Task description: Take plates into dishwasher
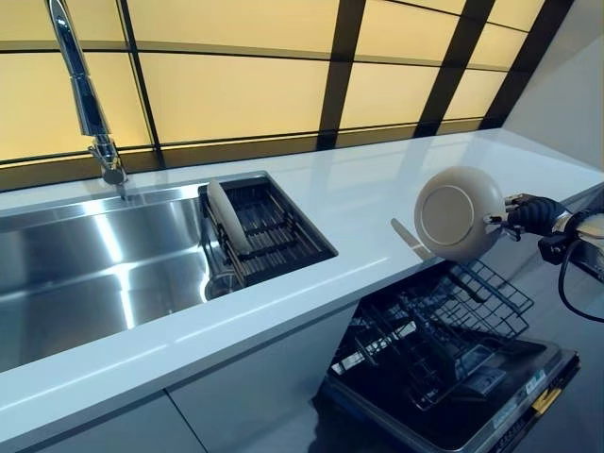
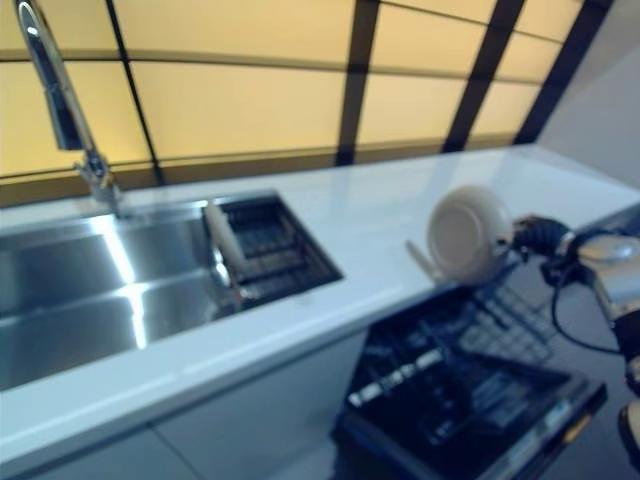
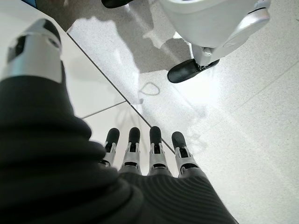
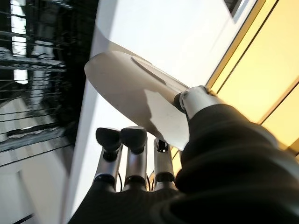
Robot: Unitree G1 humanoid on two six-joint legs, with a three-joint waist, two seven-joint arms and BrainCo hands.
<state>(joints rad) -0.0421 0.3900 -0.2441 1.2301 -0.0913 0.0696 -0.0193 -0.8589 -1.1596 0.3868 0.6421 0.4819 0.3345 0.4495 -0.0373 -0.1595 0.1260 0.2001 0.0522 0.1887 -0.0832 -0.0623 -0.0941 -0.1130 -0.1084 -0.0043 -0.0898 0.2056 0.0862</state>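
Right wrist view: right hand (image 4: 140, 154) pinches the plate (image 1: 460, 213) by its rim, thumb on top, rack (image 1: 444, 330) lower down and off to one side. Stiff, glazed, probably slippery and breakable; rim grip looks sensible.

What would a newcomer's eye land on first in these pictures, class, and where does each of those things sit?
First, the pale round plate held on edge in the air by the right robot hand, over the counter's front edge, not yet above the open dishwasher's wire rack. Next, the shiny steel sink to the left, with its tall tap and another plate leaning in the dark drying rack at the sink's right end.
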